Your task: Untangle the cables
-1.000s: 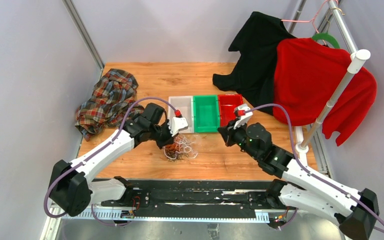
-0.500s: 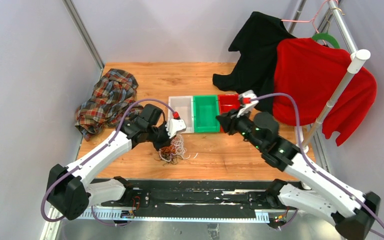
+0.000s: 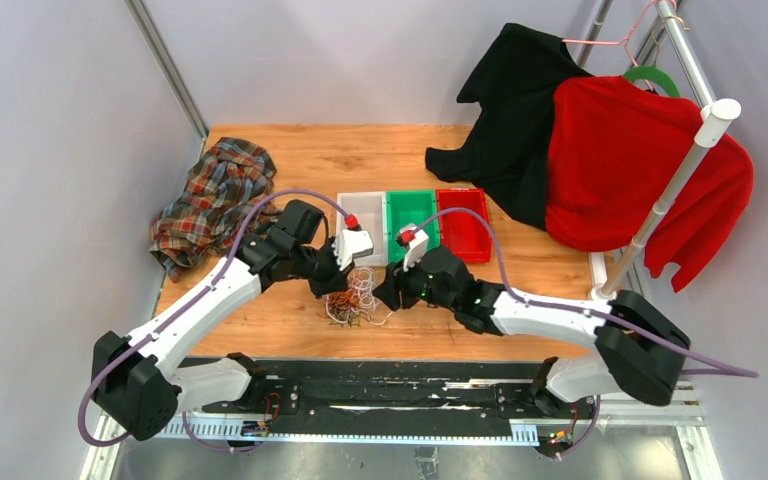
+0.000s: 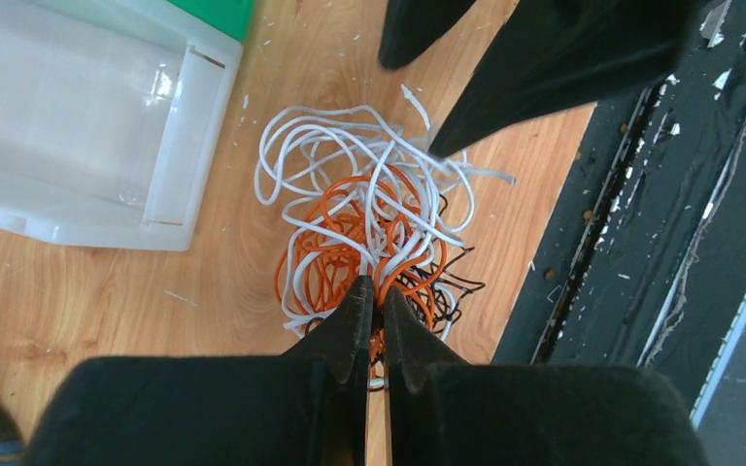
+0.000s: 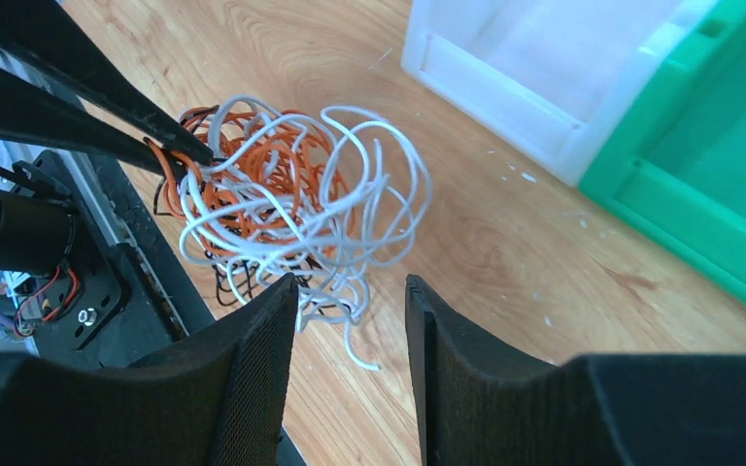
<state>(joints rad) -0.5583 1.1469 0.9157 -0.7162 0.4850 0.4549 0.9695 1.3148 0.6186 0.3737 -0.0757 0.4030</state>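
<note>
Work surface: a wooden table (image 3: 310, 160), enclosed by pale grey walls (image 3: 60, 150) on the left and far sides, with a scuffed black rail (image 3: 390, 392) along its near edge. Small white flecks are scattered on the wood near the centre. Three small bins stand side by side at mid-table: a white bin (image 3: 368, 208) on the left, a green bin (image 3: 415, 212) in the middle and a red bin (image 3: 463, 225) on the right. A crumpled plaid cloth (image 3: 215, 200) lies at the left edge. At the far right a black garment (image 3: 515, 110) and a red garment (image 3: 630, 160) hang from a white rack pole (image 3: 680, 175). The cables (image 3: 358, 300), a loose tangle of white, orange and black strands, sit just near of the white bin and close to the black rail, between the two grippers; whether the tangle rests fully on the wood cannot be told. The left gripper (image 4: 371, 316) comes in from the left, its fingers pinched together on orange loops at the tangle's left side. The right gripper (image 5: 350, 306) comes in from the right with its jaws apart, gripping nothing; a loose white strand end shows in the gap between its fingers (image 5: 253, 349), the bulk of the tangle just beyond the tips.
</note>
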